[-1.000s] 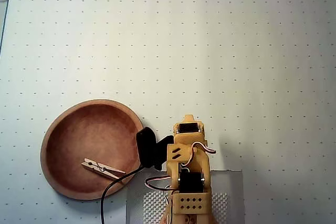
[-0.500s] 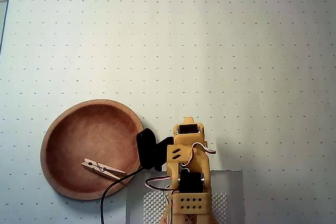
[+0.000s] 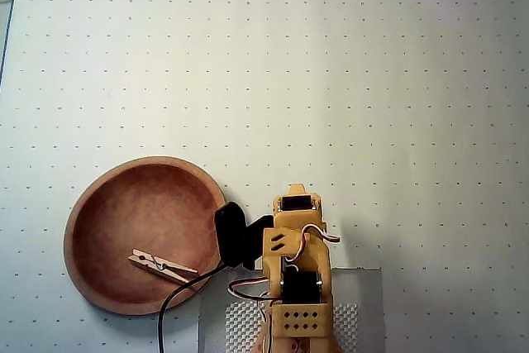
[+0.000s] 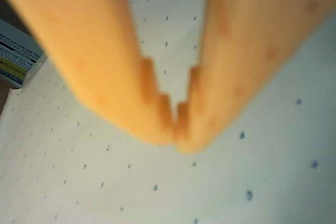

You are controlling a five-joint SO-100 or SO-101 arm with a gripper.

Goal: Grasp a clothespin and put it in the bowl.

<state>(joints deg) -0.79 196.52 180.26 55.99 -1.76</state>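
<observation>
The reddish-brown wooden bowl (image 3: pixel 145 233) sits at the lower left of the overhead view. A light-tan clothespin (image 3: pixel 162 266) lies flat inside it, near its lower right wall. The orange arm is folded back at the bottom centre, to the right of the bowl. In the wrist view my gripper (image 4: pixel 176 129) fills the frame: its two orange fingers (image 4: pixel 105 66) meet at the tips with nothing between them, just above the dotted white mat (image 4: pixel 131 182). In the overhead view the fingertips show at the arm's front end.
The dotted white mat (image 3: pixel 331 72) covers the table. A grey perforated base plate (image 3: pixel 364 312) lies under the arm at the bottom edge. A black cable (image 3: pixel 178 295) runs down from the arm beside the bowl. A white striped box (image 4: pixel 16 59) shows at the wrist view's left edge.
</observation>
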